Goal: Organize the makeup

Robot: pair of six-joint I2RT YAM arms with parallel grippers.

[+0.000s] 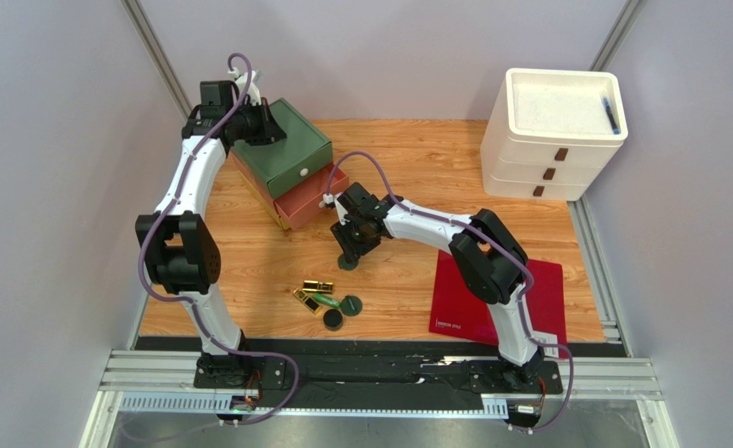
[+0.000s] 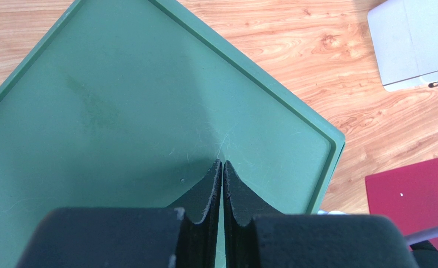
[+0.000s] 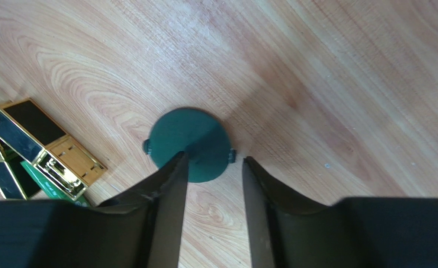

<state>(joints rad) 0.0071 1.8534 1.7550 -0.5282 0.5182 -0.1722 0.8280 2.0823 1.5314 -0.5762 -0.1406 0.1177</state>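
Observation:
One dark green round compact [image 1: 348, 262] lies alone on the wooden table; it also shows in the right wrist view [image 3: 190, 144]. My right gripper [image 1: 351, 248] [image 3: 214, 161] is open and hovers just above it, one finger overlapping its edge, holding nothing. A cluster lies nearer the front: gold lipstick tubes [image 1: 318, 286] [image 3: 42, 144], a green tube [image 1: 324, 303] and two more compacts [image 1: 350, 303]. My left gripper [image 1: 253, 128] [image 2: 222, 163] is shut and empty over the top of the green drawer box [image 1: 286, 145] [image 2: 120, 111]. No clear lip-gloss tubes show.
A salmon-red drawer box [image 1: 303, 198] sits under the green one at the back left. A white three-drawer unit [image 1: 552, 131] stands at the back right. A flat red sheet [image 1: 496, 299] [image 2: 411, 192] lies at the front right, under the right arm.

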